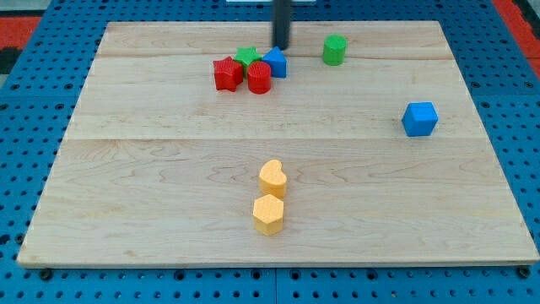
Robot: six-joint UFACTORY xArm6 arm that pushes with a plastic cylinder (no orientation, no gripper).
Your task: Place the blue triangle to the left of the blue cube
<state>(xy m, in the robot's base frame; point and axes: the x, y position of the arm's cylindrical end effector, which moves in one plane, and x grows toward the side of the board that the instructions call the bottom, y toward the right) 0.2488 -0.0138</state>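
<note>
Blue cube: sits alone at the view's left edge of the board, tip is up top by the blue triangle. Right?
Not quite. The blue cube sits alone near the view's right edge of the board, not the left. The rest holds: my tip is at the view's top, just above the blue triangle. The camera view shows it.

A pale wooden board (169, 211) fills most of the frame, its planks running left to right with faint grain lines. Around it lies a blue pegboard (34, 279), dotted with rows of holes, showing along the left, right and bottom edges. Red patches (17, 21) peek in at the upper left and upper right corners. Light is even, shadows soft.
</note>
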